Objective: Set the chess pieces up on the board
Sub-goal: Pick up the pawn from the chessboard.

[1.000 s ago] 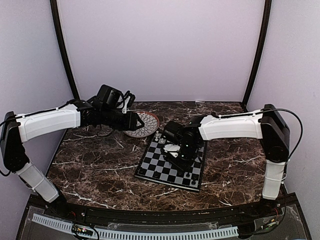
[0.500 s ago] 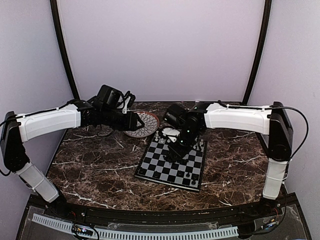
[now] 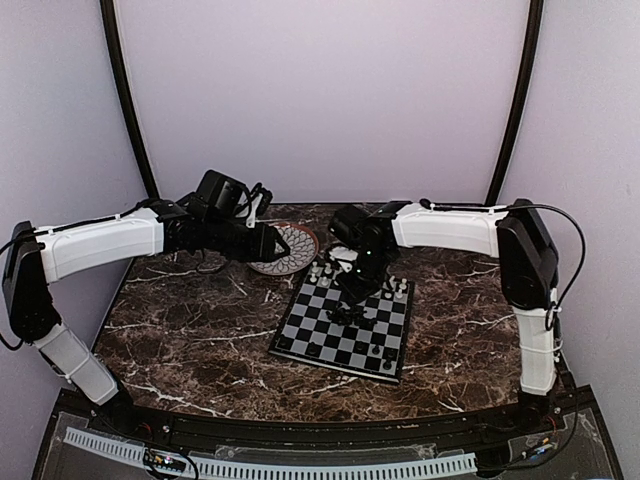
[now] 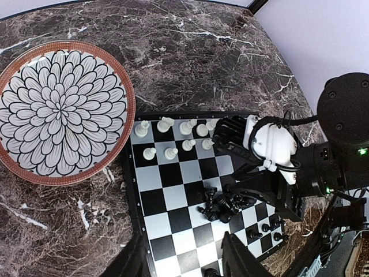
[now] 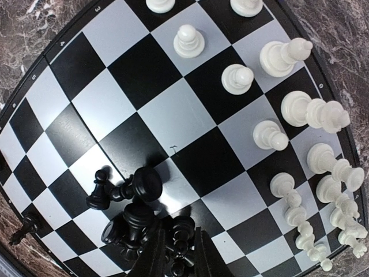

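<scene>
The board is laid on the desk. White pieces are ranked along its 12 o'clock edge; black pieces are heaped centrally, beneath the narrowed right pincer, whose grasp cannot be told. The left pincer is held half open.

Chess pieces on board, black clustered

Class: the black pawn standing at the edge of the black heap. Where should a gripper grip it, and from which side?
Grip the pawn by its neck under the head, coming from straight above. It seems upright, and the heap crowds one side, so a sideways approach would likely scatter it.
</scene>
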